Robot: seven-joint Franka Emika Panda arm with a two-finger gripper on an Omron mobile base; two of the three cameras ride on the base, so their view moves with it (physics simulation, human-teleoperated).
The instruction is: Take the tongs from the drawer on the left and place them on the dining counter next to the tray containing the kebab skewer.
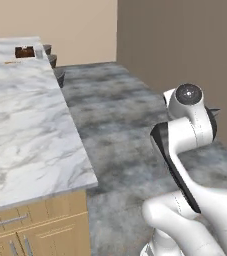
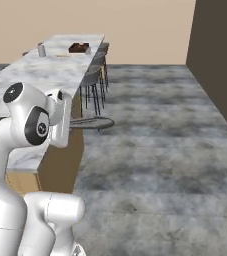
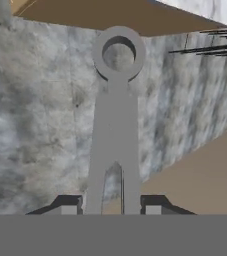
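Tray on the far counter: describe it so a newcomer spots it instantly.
Follow the long narrow white marble dining counter with the brown wood side panel to its far end by the beige wall. There sits the dark brown rectangular wooden tray, low-rimmed. Beside it stand a small grey upright cylinder and a thin orange stick; it alone is dark and boxy.

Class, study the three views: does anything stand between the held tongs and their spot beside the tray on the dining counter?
Nothing visible blocks the way. The gripper holds the tongs out over the floor beside the dining counter; the marble toward the tray is bare. The stools sit lower, alongside.
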